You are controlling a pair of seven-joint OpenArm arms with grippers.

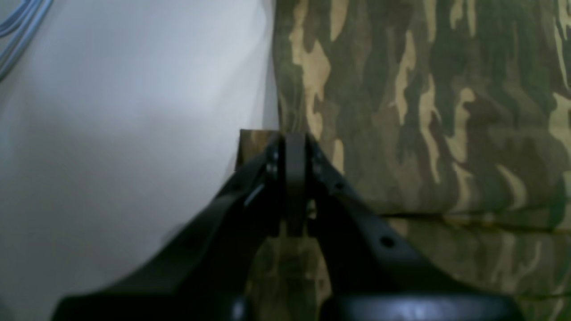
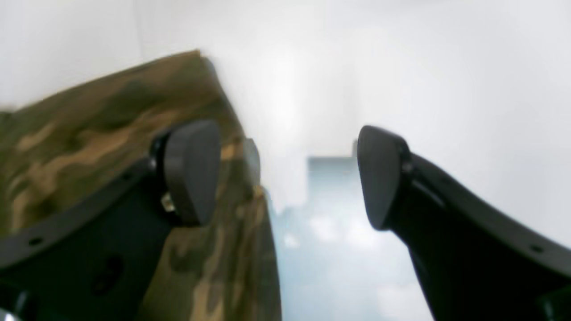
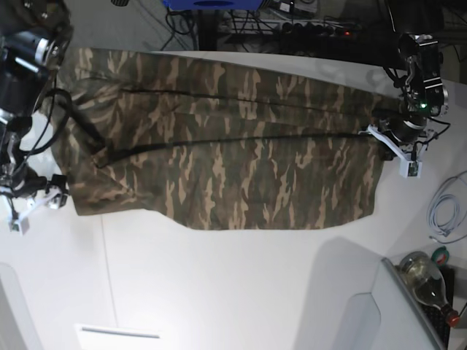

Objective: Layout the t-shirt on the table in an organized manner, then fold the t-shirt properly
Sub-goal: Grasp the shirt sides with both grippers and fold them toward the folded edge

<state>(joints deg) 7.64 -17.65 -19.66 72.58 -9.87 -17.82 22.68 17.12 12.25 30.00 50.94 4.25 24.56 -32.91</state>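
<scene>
A camouflage t-shirt (image 3: 219, 153) lies spread across the far half of a large white table (image 3: 233, 292), stretched long from the left side of the overhead view to the right. It already looks folded lengthwise: dark fold lines run along it, and its outline is a wide band, not a full shirt shape, though which end holds the collar cannot be told.

The left gripper (image 1: 295, 178), at the right end of the shirt in the overhead view, has its jaws pressed together, with a corner of the camouflage fabric showing at their tips, so it seems to be pinching the shirt's edge. From its wrist camera, the shirt fills the right of the picture and bare table the left.

The right gripper (image 2: 285, 178), at the left end in the overhead view, has its jaws standing wide apart and holds nothing. The fabric sits beside and behind one finger (image 2: 192, 171), with white table visible between the two.

As a judgement, the laying-out and a first lengthwise fold appear done. The crosswise folds, bringing the ends together into a compact stack, seem to remain.
</scene>
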